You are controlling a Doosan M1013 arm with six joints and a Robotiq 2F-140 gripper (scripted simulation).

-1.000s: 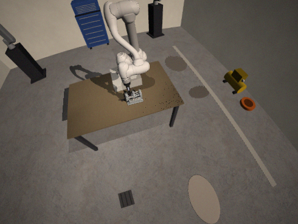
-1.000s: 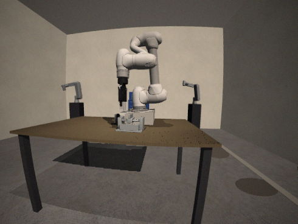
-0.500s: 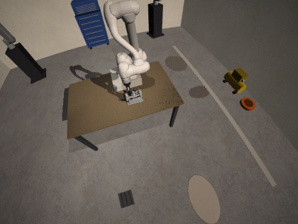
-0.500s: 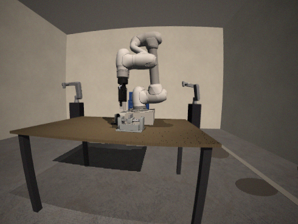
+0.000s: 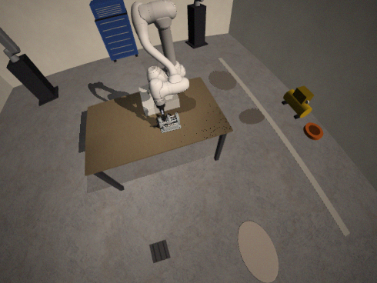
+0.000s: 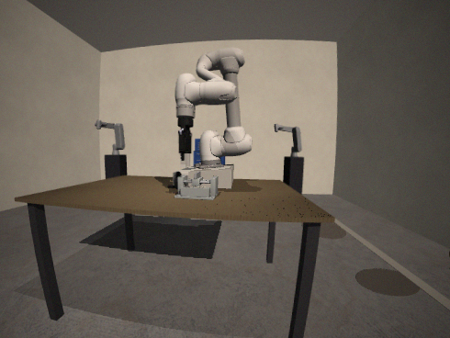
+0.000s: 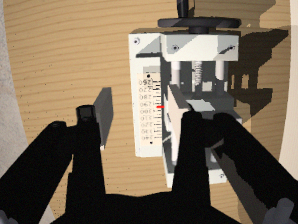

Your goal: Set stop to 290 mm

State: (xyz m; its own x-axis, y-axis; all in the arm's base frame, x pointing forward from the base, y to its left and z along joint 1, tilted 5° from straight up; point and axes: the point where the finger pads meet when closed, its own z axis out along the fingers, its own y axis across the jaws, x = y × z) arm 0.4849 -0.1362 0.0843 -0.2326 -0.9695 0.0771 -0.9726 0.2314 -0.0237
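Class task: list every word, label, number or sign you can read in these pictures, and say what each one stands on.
No legible words in any view.
Scale strip on the grey stop fixture: tick marks and a small red pointer, numbers in tens from roughly 260 to 340.
Blue drawer cabinet: no readable label.
Yellow machine on the floor: no visible marking.
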